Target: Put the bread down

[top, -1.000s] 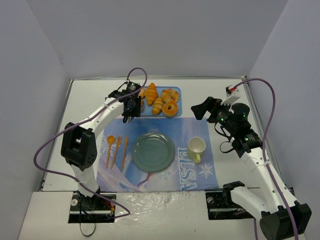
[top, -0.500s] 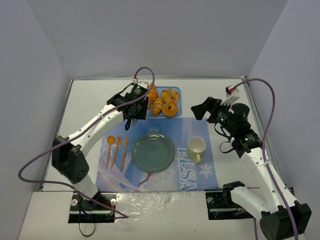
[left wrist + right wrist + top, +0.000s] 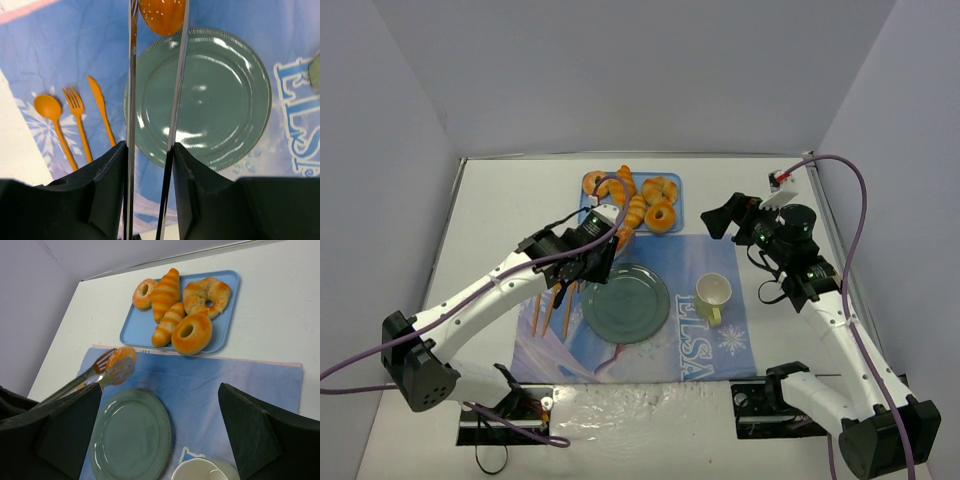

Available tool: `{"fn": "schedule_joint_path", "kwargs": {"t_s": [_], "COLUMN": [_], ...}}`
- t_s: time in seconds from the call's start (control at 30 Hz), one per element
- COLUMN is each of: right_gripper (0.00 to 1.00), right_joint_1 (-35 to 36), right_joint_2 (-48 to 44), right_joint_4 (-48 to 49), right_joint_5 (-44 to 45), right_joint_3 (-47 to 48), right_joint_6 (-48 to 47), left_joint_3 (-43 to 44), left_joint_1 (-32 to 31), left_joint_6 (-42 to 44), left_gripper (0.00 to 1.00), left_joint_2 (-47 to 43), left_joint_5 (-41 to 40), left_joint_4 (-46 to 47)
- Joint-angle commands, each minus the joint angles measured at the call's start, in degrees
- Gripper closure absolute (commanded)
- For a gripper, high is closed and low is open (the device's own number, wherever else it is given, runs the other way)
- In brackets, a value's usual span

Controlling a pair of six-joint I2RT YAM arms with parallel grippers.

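The left arm (image 3: 480,292) has carried tongs (image 3: 131,75) and bun (image 3: 161,15) from tray (image 3: 231,310) toward plate (image 3: 225,100).

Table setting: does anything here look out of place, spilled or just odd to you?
Nothing spilled or broken. The one oddity: a seeded bun is held in metal tongs over the placemat, near the rim of the empty green plate, apart from the other breads on the blue tray.

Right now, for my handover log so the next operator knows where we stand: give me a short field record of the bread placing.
left gripper: shut on tongs
tongs: clamped on a seeded bun
bun position: in the air near the plate's far rim, not set down
plate: empty
tray: five breads on it
right gripper: open, holding nothing
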Motion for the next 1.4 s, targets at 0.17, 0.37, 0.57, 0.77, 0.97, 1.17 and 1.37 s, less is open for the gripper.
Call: {"fn": "schedule_joint_path", "kwargs": {"t_s": [0.17,0.37,0.57,0.77,0.97,1.17,1.37], "right_gripper": [0.0,0.0,0.0,0.0,0.0,0.0,0.0], "right_joint_1": [0.3,0.2,0.3,0.2,0.3,0.2,0.3], "right_joint_2": [0.8,1.2,1.2,1.4,1.4,1.4,1.0], "right_joint_4": [5.8,5.8,5.8,5.8,5.7,5.7,5.7], "right_joint_5": [-0.2,-0.4,-0.4,-0.4,-0.3,-0.3,-0.2], "right_joint_3": [1.2,1.4,1.5,1.7,1.8,1.4,1.2], "right_joint_6": [-0.1,0.0,-0.1,-0.3,-0.4,-0.4,-0.4], "left_joint_3": [-6.4,-7.9,-8.6,-8.2,-7.5,-7.3,-5.8], "left_joint_1": [-7.1,-9.3,-11.1,-11.3,-11.3,-11.3,-11.3], "left_joint_6": [-5.4,-7.4,-8.1,-8.5,-8.6,-8.8,-8.9], "left_gripper": [0.71,0.7,0.66,0.63,0.56,0.52,0.52], "left_joint_2": [-4.4,-4.2,-3.5,-2.7,-3.0,-3.7,-5.6], "left_joint_5": [0.3,0.8,0.6,0.5,-0.2,-0.7,-2.8], "left_joint_4": [2.4,3.4,4.0,3.0,1.8,0.5,-1.2]}}
